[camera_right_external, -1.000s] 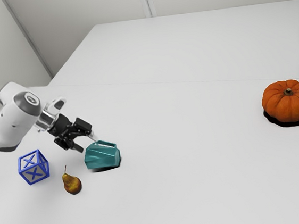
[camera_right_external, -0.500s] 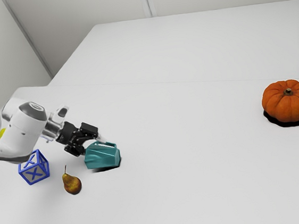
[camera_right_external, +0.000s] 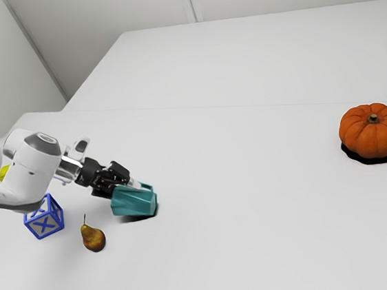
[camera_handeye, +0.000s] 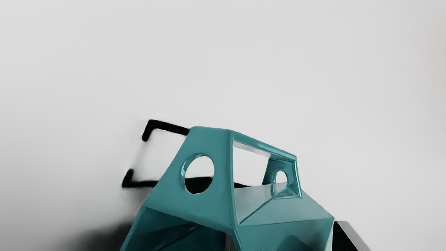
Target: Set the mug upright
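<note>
Lying on side: mug (camera_right_external: 134, 204), hndl (camera_handeye: 212, 143) up | claw (camera_right_external: 124, 186) @ mug | grip: can't tell

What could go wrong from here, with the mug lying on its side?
The gripper is right at the mug, so a slightly off push might slide or roll it instead of righting it. The handle points up and could catch on the gripper. The pear sits close by and might get knocked if the mug swings that way.
</note>
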